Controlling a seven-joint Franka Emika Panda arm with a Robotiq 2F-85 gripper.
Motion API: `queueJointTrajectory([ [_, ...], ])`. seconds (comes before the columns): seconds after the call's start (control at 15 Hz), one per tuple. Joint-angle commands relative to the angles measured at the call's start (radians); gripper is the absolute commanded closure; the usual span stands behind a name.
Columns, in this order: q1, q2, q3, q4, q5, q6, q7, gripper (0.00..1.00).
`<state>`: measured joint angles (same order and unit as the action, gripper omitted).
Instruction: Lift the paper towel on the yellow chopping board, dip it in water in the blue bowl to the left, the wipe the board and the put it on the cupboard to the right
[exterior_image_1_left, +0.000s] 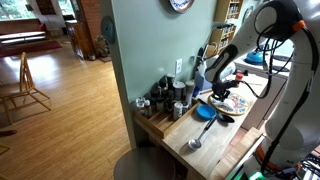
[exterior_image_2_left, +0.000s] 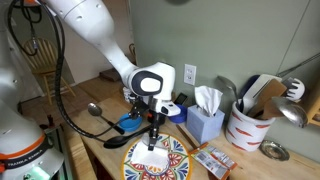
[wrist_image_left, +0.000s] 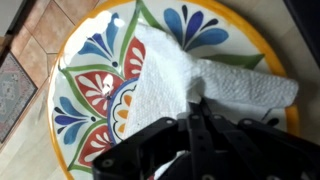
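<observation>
My hand (wrist_image_left: 196, 108) is clenched on the paper towel (wrist_image_left: 165, 75) - soft, light, easily torn - at its raised middle fold.

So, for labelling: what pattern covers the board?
The chopping board has blue, red, green petals, yellow rim; wrist view.

The paper towel (wrist_image_left: 215, 80) is soft white paper, matt, finely embossed and creased. The yellow chopping board (wrist_image_left: 90, 95) has a smooth, glossy painted face (it looks glazed). The gripper (wrist_image_left: 196, 108) is matt black and hard-surfaced. The countertop (exterior_image_1_left: 215, 145) is smooth brown wood. The blue bowl (exterior_image_2_left: 130, 124) looks smooth, slightly shiny.
</observation>
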<state>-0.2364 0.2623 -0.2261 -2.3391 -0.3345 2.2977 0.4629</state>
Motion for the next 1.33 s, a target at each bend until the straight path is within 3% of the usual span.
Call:
queueJointTrajectory([
  [0.0, -0.014, 0.009, -0.025, -0.029, 0.133, 0.154, -0.047, 0.99],
  [0.6, -0.023, 0.043, -0.076, -0.096, 0.342, 0.527, -0.036, 0.99],
  [0.8, -0.011, 0.055, -0.122, -0.121, 0.353, 0.615, -0.015, 0.99],
  [1.07, 0.018, 0.079, -0.222, -0.147, 0.333, 0.693, 0.015, 0.99],
  [1.27, 0.022, 0.074, -0.260, -0.165, 0.344, 0.658, -0.012, 0.99],
])
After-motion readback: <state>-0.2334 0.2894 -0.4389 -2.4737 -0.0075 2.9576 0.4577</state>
